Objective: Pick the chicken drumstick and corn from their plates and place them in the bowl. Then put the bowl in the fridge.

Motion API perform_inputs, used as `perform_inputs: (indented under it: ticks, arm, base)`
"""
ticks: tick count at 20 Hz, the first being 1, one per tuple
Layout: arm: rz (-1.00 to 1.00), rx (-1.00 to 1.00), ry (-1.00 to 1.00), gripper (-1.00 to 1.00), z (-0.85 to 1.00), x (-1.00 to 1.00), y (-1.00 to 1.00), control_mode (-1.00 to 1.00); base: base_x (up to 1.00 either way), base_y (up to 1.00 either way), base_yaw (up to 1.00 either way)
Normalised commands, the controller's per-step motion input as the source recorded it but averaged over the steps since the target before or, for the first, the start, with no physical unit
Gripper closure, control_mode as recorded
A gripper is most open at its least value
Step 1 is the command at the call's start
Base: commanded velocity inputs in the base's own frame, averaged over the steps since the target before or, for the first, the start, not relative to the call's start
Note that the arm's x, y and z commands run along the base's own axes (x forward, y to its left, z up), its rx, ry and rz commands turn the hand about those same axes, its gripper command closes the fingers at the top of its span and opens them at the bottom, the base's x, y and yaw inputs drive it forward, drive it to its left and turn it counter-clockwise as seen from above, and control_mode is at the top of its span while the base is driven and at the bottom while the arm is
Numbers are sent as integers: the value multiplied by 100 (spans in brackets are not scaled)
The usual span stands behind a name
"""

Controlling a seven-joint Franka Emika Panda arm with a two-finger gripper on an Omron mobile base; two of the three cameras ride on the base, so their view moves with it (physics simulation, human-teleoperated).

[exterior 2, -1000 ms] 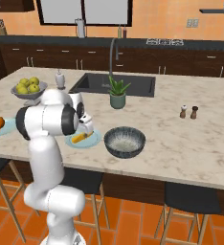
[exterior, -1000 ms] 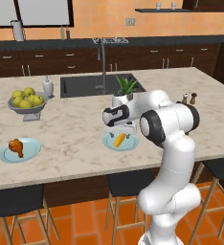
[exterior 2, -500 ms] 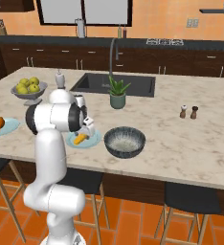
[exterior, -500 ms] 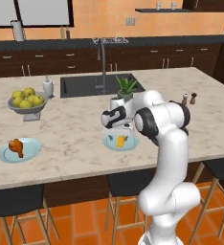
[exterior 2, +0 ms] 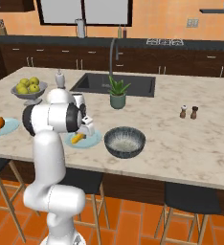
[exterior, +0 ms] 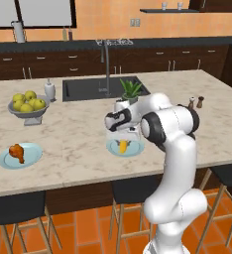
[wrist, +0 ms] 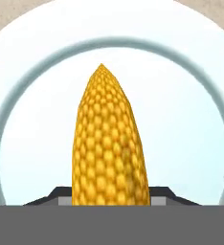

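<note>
Fingers (wrist: pixel 61 194) flanking the corn (wrist: pixel 109 143) on its plate (wrist: pixel 190 119), grip unclear; bowl (exterior 2: pixel 125 141) just beside, potted plant (exterior 2: pixel 117 93) behind, counter edge close.

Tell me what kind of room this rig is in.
A rendered home kitchen, by the look of it: a marble-topped island with a sink and tall faucet, bar stools tucked under its edge, and dark cabinets along an orange back wall.

Under my pincer (wrist: pixel 111 197): corn (wrist: pixel 109 143) on its plate (exterior: pixel 133 149). Bowl (exterior 2: pixel 125 141) to its right, drumstick plate (exterior: pixel 32 154) far left.
</note>
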Motion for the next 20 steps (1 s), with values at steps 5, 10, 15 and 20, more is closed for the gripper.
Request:
perform_inputs:
  ticks: [5,10,15,20]
  arm:
    - [0,0,-4,100,87,-94,-38,-100]
    - [0,0,0,100,81,-88,-81,-100]
    - [0,0,0,100,59,-55,-96,-100]
    - [0,0,0,100,46,-24,-97,-100]
  base:
    - [0,0,0]
    - [0,0,0]
    - [0,0,0]
    - [0,0,0]
